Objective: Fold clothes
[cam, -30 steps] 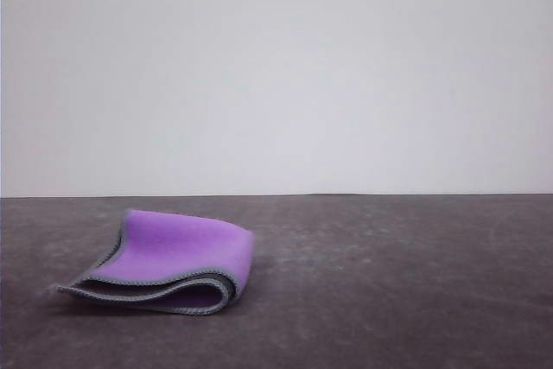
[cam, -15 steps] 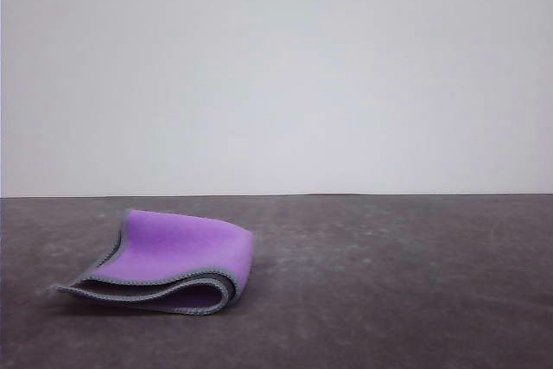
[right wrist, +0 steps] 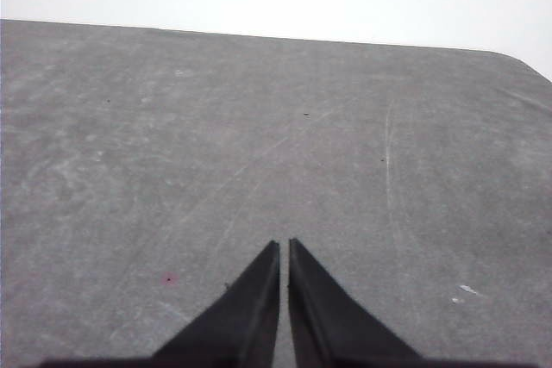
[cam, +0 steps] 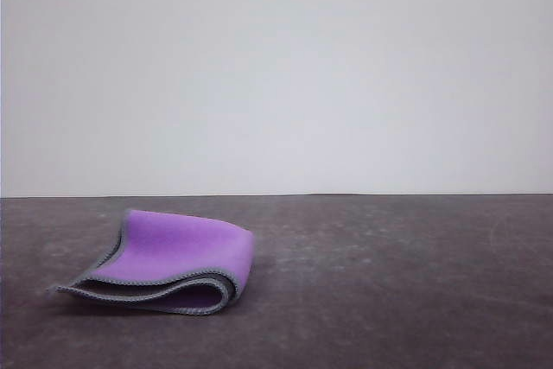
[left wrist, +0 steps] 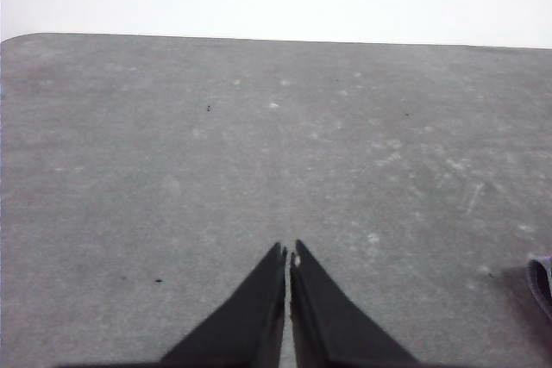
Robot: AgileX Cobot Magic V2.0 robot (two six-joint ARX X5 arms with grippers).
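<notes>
On the dark table [cam: 389, 300], towards its left side in the front view, the cloth [cam: 173, 261] lies folded over on itself, purple face up and outward, grey stitched edging running along the stacked layers at the near edge, rounded fold at its right end. Compared with the frames half a second and one second back: no change at all; cloth outline, fold and edging sit in the same place, nothing entering the front view. Left gripper [left wrist: 288, 252]: jaws closed tip to tip with a hairline gap between them, holding nothing, poised over bare table; a sliver of the cloth's edge shows at the frame's margin [left wrist: 541, 282], well apart from the tips. Right gripper [right wrist: 284, 246]: jaws likewise pressed nearly together, empty, over bare scuffed table, a small red speck [right wrist: 170, 278] near it. Judgement: cloth at rest with both arms clear suggests the folding is done or very nearly so; the layers bulge a little instead of lying flat, so a final press could tidy it, but no grasp is under way
</notes>
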